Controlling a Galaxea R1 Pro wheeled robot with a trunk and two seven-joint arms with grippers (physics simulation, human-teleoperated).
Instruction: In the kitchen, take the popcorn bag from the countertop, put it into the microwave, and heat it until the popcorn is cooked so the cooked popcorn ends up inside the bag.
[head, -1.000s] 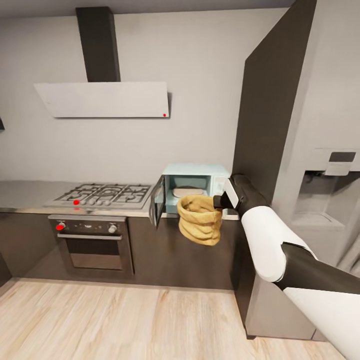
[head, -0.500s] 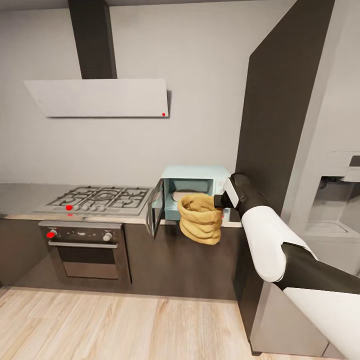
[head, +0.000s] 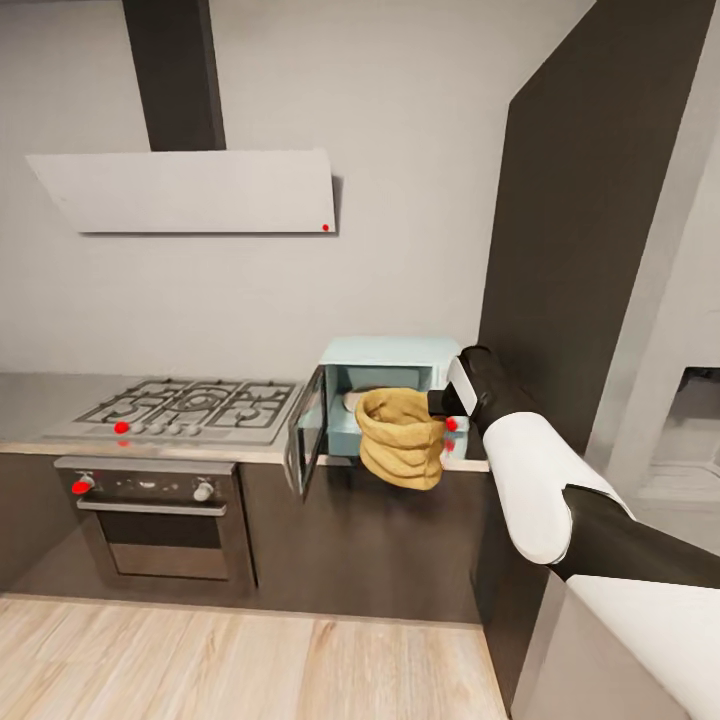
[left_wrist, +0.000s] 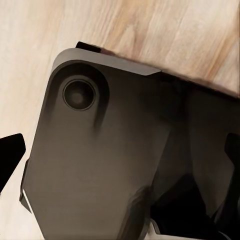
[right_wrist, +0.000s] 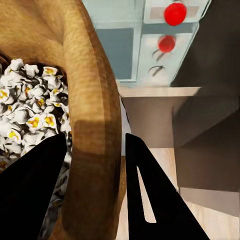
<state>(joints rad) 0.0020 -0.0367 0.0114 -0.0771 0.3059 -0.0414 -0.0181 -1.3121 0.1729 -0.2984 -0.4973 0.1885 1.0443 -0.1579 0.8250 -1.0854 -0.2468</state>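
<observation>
The tan popcorn bag (head: 400, 438) hangs in the air just before the mouth of the pale mint microwave (head: 385, 352), whose door (head: 303, 432) stands swung open to the left. My right gripper (head: 436, 403) is shut on the bag's rolled rim at its right side. In the right wrist view the rim (right_wrist: 95, 100) runs between both black fingers (right_wrist: 150, 190), and white popped kernels (right_wrist: 27, 97) fill the bag. The microwave's panel with red dots (right_wrist: 175, 13) lies beyond. My left gripper (left_wrist: 120, 155) hangs over my dark base and the wood floor, fingers wide apart. The grey countertop (head: 30, 395) stretches left.
A steel gas hob (head: 190, 405) and a built-in oven with red knobs (head: 150, 520) sit left of the microwave, under a white hood (head: 190, 190). A tall dark panel (head: 590, 250) rises right beside the microwave. Wood floor (head: 250, 660) lies before the cabinets.
The whole view has shifted as I rolled closer to the counter; the microwave looks larger. The bag stays held in the same place before my camera.
</observation>
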